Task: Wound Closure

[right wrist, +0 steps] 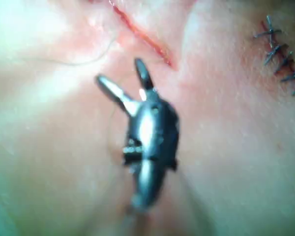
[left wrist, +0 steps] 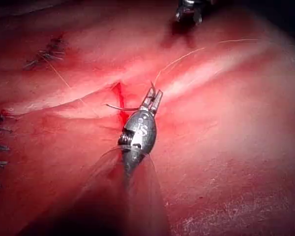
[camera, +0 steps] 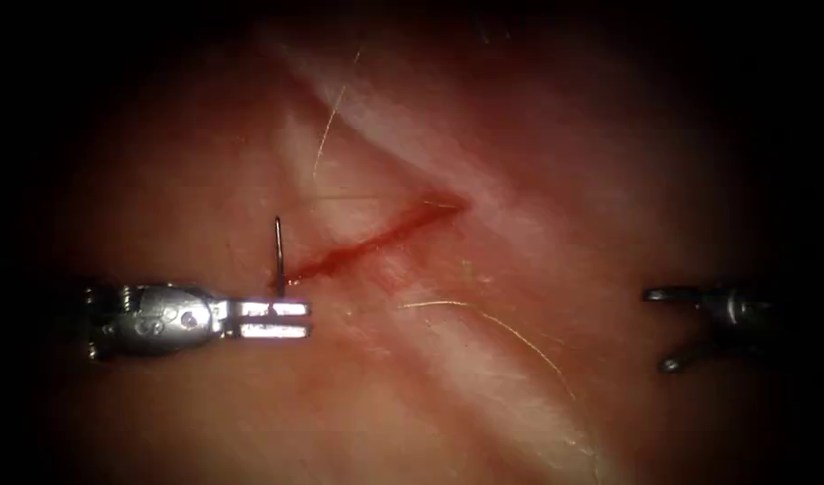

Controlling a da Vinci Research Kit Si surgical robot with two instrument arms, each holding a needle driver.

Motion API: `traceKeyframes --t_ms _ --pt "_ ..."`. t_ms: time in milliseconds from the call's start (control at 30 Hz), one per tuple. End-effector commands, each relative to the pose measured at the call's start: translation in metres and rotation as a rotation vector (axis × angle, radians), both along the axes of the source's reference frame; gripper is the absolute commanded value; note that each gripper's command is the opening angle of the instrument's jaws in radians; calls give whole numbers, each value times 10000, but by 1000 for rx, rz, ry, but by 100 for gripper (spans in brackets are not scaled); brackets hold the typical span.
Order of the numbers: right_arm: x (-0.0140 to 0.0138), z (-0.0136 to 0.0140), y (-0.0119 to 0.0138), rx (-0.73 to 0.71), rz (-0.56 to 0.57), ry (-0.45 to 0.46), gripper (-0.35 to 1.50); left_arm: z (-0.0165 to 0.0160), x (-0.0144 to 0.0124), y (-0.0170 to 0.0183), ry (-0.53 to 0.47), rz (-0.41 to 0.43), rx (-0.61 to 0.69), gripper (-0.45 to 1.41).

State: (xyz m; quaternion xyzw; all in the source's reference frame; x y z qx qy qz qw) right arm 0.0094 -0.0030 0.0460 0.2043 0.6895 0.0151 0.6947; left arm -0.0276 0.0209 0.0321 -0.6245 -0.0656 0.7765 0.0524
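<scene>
The tissue (camera: 537,180) has a short red cut (camera: 376,238) that runs up to the right. My left tool (camera: 277,319) lies just below the cut's left end, its jaws shut on the curved needle (camera: 279,256) near one end. The needle stands up from the jaws beside the cut's left end; I cannot tell whether its tip touches the tissue. In the left wrist view the needle (left wrist: 120,107) reaches from the jaws (left wrist: 152,101) across the cut (left wrist: 119,98). Pale thread (camera: 510,330) lies loose on the tissue. My right tool (camera: 663,328) (right wrist: 120,73) hovers far right of the cut, open, holding nothing.
More pale thread (camera: 331,117) trails over the tissue above the cut. Older stitched cuts (left wrist: 44,54) (right wrist: 282,54) with dark stitches lie away from this cut. The right tool (left wrist: 189,12) is seen beyond the cut in the left wrist view.
</scene>
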Motion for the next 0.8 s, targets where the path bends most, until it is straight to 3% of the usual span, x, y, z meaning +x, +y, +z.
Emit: traceKeyframes --t_ms 33,200,300,533,800 --pt "37 10 4 -25 12 6 133 7 -5 -1 -1 0 0 -45" --pt "97 34 0 -81 -3 34 125 7 -5 -1 -1 0 0 -45" --pt "119 49 0 -101 -3 40 122 7 -5 -1 -1 1 0 -45" --pt "146 78 1 -135 -1 39 118 7 -5 -1 -1 1 0 -45" --pt "159 84 0 -139 -16 54 115 7 -5 -1 -1 1 0 -45"
